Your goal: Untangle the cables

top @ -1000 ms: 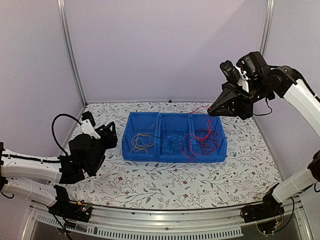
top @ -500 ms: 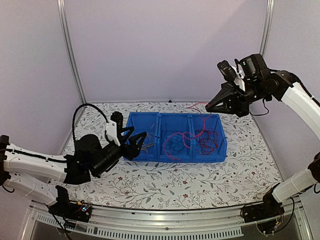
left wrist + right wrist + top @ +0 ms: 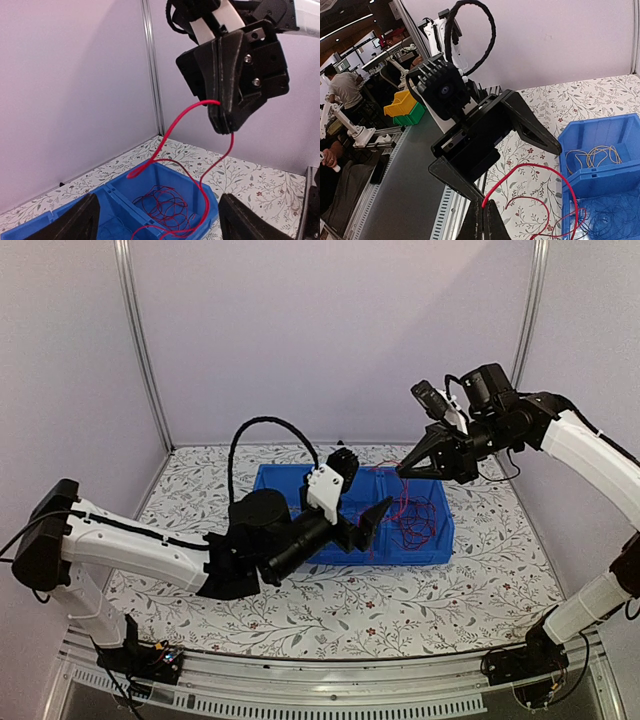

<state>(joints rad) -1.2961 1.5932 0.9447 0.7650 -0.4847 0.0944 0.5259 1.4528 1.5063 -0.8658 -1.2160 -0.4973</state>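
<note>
The right pincer (image 3: pixel 223 131) is clenched on a red cable (image 3: pixel 172 122). From its tips the strand droops into the red coil (image 3: pixel 162 205), which lies in the blue bin (image 3: pixel 430 545) below. The left pincer (image 3: pixel 364 494) is spread wide just beneath the right one, and nothing is gripped by it. If the strand is hauled higher, the whole coil may be dragged out or its loops drawn into knots. So thin a strand may also be missed by the open jaws.

The right gripper (image 3: pixel 225 126) pinches a red cable (image 3: pixel 167 131) — it droops into a blue bin (image 3: pixel 117 186) (end compartment, red loops coiled inside).
</note>
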